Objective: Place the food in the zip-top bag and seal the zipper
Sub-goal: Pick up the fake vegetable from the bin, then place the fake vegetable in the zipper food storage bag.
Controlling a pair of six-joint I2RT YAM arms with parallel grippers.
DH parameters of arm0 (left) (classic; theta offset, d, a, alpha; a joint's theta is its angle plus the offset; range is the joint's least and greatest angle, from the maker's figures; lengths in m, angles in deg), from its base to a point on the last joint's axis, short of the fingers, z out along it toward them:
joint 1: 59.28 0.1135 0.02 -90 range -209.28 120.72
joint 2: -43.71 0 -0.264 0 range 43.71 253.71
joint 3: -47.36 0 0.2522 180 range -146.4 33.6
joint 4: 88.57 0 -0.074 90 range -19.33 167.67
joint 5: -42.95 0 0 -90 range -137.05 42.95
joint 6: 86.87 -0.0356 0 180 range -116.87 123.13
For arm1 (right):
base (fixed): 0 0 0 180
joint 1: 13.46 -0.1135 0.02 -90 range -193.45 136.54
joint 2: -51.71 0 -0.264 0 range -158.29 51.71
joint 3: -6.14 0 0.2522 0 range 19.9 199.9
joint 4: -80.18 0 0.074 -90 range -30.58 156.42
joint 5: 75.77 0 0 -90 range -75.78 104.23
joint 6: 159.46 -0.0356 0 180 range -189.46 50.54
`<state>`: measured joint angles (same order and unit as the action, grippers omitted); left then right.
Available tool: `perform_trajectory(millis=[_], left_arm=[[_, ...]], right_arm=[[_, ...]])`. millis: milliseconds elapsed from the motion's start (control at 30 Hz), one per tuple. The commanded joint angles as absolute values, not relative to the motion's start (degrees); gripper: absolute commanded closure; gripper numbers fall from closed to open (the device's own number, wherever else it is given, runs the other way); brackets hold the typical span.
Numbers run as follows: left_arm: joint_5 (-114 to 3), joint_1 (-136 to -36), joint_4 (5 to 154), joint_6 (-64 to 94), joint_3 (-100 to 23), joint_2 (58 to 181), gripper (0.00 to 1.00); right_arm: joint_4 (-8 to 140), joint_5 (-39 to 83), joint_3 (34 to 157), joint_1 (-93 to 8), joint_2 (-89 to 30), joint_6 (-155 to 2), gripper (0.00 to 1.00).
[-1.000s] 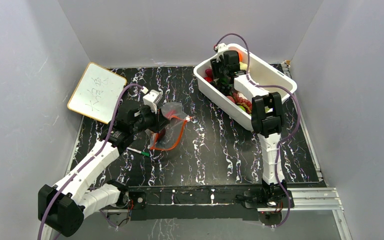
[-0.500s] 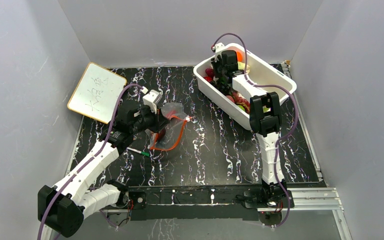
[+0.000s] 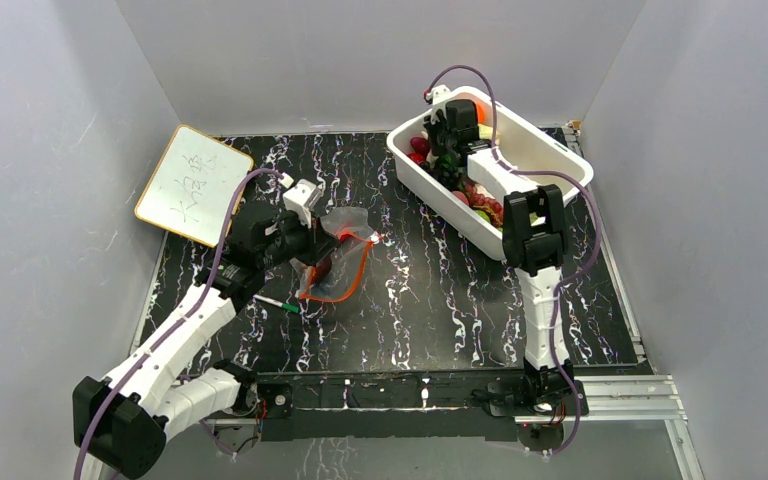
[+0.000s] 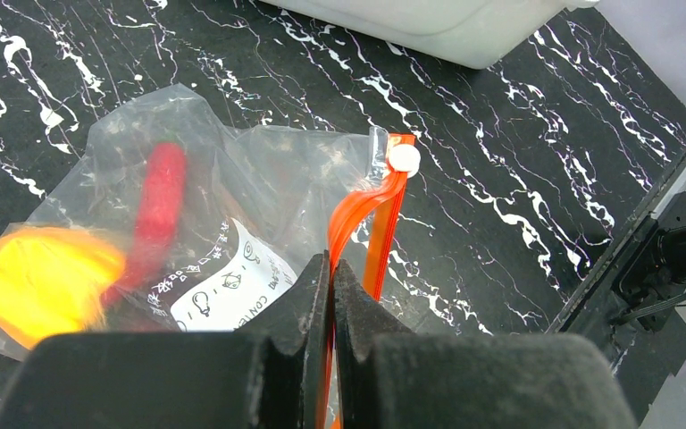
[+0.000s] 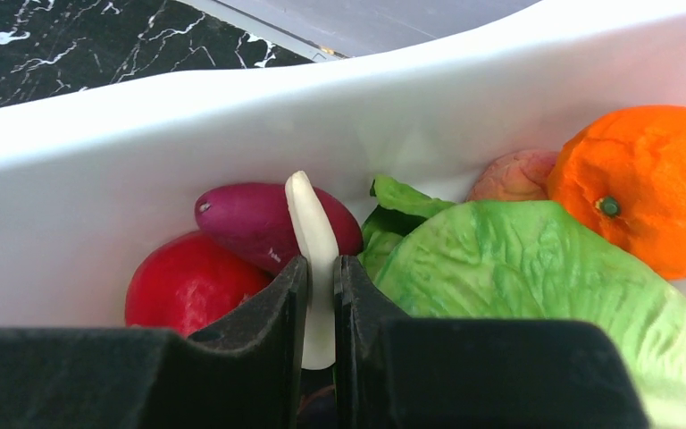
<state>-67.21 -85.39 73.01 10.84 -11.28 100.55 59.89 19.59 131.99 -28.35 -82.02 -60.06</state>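
My bag (image 4: pixel 232 197) hangs over the counter (image 4: pixel 518 179) with a yellow piece (image 4: pixel 45 277) and a red piece (image 4: pixel 159 206) inside, and a pen (image 3: pixel 278 303) just beside it. My left tool (image 4: pixel 331 268) is clamped tight on the zipper (image 4: pixel 357 214). My right tool (image 5: pixel 320 264), nearly closed, pinches a white piece (image 5: pixel 313 232) in the tub (image 5: pixel 98 134), against a purple piece (image 5: pixel 250 219) and lettuce (image 5: pixel 518 268).

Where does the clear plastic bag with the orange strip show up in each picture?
Top external: clear plastic bag, left of centre.
Left wrist: bag fills left and middle.
Right wrist: not in it.
Shared landmark: white rectangular plastic tub, in all three.
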Motion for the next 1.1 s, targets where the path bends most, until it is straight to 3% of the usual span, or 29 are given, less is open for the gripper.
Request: perform_trajectory(millis=[0,300,567,1067], left_arm=[[-68.0,-85.7,75.1,11.2,-10.9,98.1,1.0],[-67.1,-85.7,75.6,14.4,-11.6,99.1,1.0],[-65.2,-85.7,74.7,20.1,-14.1,101.3,1.0],[-61.0,-85.7,80.1,29.0,-17.6,109.2,1.0]], right_arm=[[62.0,20.7,129.2,-28.4,-72.6,-58.9,0.98],[62.4,19.9,120.2,-28.4,-61.3,-60.9,1.0],[54.0,21.7,115.0,-30.1,-50.6,-69.0,1.0],[55.1,30.1,96.2,-44.8,-27.7,-87.1,0.98]])
